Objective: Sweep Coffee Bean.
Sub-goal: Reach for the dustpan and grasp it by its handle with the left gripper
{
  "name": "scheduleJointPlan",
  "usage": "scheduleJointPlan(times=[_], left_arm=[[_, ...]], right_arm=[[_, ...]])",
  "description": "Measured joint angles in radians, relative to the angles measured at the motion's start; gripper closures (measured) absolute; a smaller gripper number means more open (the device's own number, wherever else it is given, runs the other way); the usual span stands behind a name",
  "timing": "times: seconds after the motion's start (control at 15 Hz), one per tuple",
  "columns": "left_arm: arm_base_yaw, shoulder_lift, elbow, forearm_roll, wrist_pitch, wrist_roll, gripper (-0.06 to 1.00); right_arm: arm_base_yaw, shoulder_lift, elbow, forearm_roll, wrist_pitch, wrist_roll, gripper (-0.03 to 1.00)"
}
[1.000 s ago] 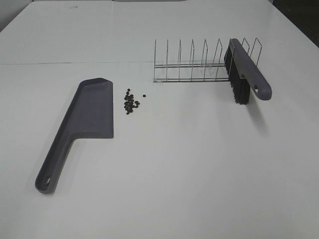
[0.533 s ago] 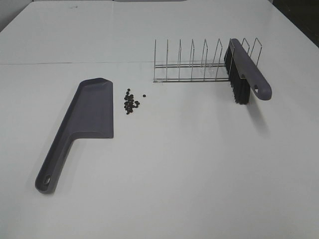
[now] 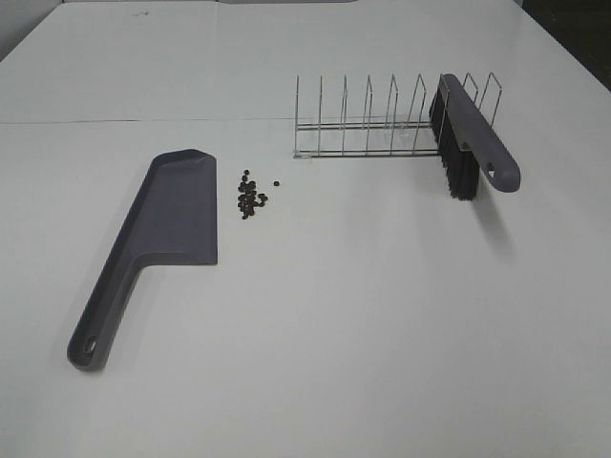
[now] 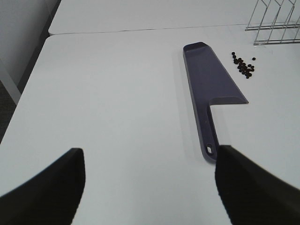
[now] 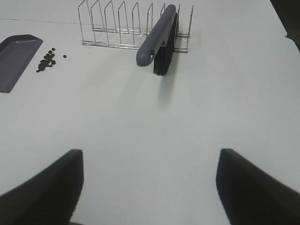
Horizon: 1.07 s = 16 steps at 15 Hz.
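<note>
The coffee beans [image 3: 250, 195] are lying in a small loose cluster on the white table [image 3: 363, 315], just beside the long edge of the dustpan [image 3: 167, 224], with one bean sitting a little apart from the cluster on the side away from the dustpan. The grey-purple dustpan is lying flat, its handle stretching toward the near edge of the table.

Behind the beans a wire rack [image 3: 368, 119] is standing upright. A brush [image 3: 473, 134] is resting in one of its end slots, bristles pointing down and its handle sticking out toward the front.

The left gripper [image 4: 149, 159] is hovering over bare table short of the dustpan handle, its two dark fingers [image 4: 51, 187] spread wide and holding nothing. The right gripper [image 5: 150, 154] is likewise hanging above the table, well apart from the brush, and its fingers [image 5: 253, 187] are also released, with only table showing between them. Neither one is touching the dustpan, the brush or the beans.
</note>
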State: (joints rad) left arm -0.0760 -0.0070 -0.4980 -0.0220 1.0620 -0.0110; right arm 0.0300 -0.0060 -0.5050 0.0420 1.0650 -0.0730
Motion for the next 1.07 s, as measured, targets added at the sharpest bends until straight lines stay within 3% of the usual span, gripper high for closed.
scheduleJointPlan(times=[1.07], left_arm=[[0.0,0.0,0.0,0.0,0.0,0.0,0.23]], right_arm=[[0.0,0.0,0.0,0.0,0.0,0.0,0.23]])
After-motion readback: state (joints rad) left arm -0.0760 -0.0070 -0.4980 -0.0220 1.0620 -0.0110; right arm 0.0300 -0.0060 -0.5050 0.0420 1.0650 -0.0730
